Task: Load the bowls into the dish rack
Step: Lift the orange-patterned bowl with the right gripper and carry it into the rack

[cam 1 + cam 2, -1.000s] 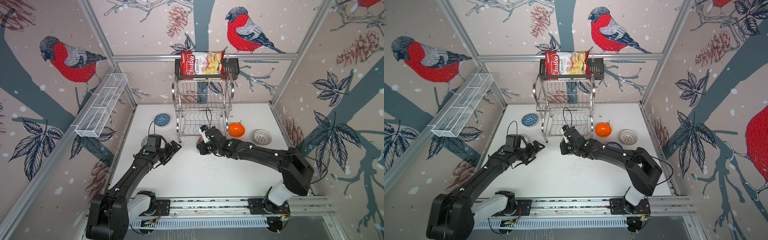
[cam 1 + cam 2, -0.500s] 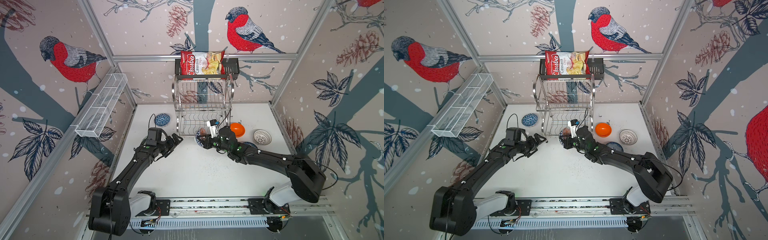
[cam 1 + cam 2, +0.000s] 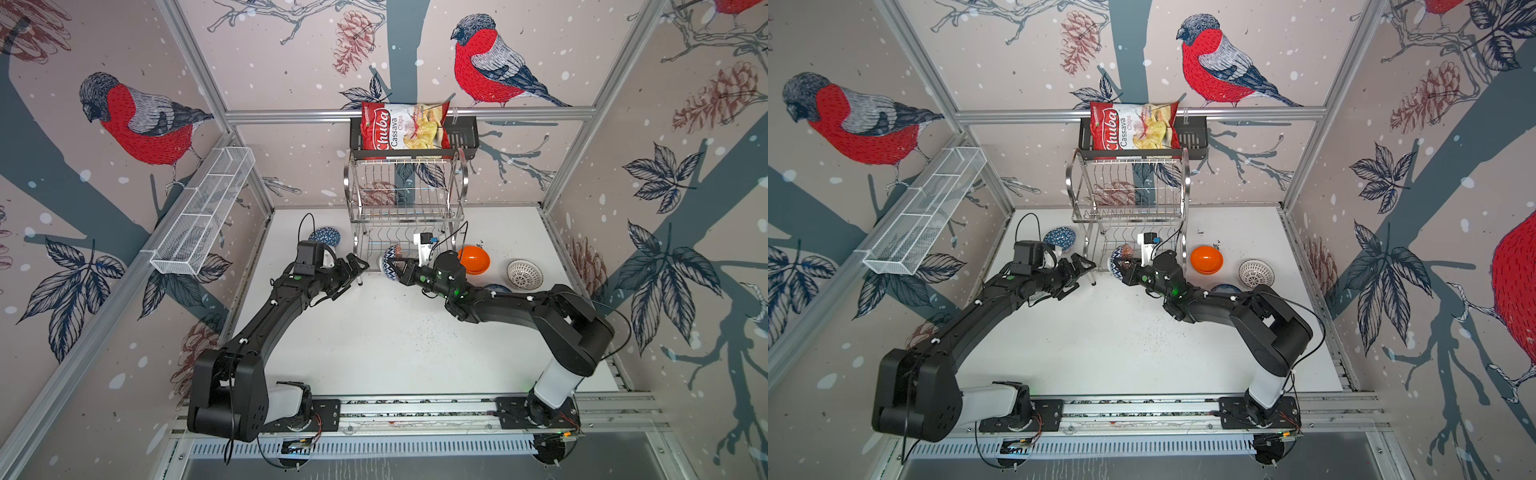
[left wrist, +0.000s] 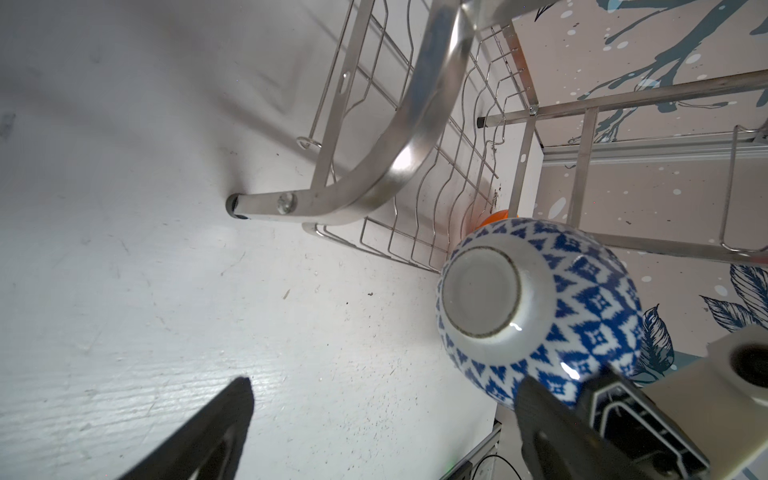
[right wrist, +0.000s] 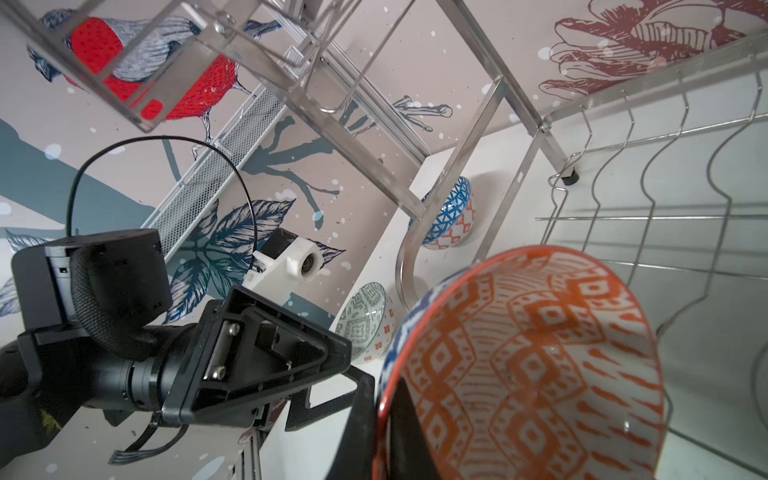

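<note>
Blue-patterned bowl (image 3: 389,266), rim tight in the right hand (image 3: 400,267), before the dish rack (image 3: 405,195) (left hand (image 3: 358,272) agape beside)

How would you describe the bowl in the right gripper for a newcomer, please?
Start at the steel dish rack by the back wall. At its lower front, the right gripper pinches a tilted bowl: blue-white diamonds outside, orange-red lattice inside, the only one held.
</note>
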Controlling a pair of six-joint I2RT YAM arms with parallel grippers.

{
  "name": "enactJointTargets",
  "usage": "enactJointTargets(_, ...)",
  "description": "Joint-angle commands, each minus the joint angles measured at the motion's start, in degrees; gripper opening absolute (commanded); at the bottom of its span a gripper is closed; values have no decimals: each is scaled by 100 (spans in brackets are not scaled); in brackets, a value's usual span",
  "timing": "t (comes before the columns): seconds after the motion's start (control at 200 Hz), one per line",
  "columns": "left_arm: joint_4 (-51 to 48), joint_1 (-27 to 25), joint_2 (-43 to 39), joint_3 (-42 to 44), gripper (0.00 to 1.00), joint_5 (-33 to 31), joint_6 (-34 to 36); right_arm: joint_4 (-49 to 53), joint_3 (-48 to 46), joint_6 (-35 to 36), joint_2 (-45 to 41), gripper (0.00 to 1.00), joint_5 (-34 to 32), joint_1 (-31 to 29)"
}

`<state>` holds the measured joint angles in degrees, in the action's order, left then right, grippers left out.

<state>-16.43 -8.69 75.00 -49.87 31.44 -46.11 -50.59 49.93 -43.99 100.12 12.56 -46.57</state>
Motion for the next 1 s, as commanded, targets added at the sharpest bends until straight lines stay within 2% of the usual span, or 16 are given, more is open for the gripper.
enactJointTargets(0.0,-263,66,87,-193,98,141,510,-1245,61,-661,189,0,-54,34)
enactJointTargets(0.165,-122,104,117,-397,98,322,846,-1458,158,-797,450,0,-183,47)
enactJointTargets(0.44,-86,172,110,-413,98,350,1040,-1771,637,-1223,1098,0,204,259)
enactJointTargets(0.65,111,192,181,-373,98,422,837,-1655,1192,-1423,1521,0,540,423)
enactJointTargets(0.996,-424,227,273,-687,98,406,1245,-1779,2040,-1963,2271,0,479,441)
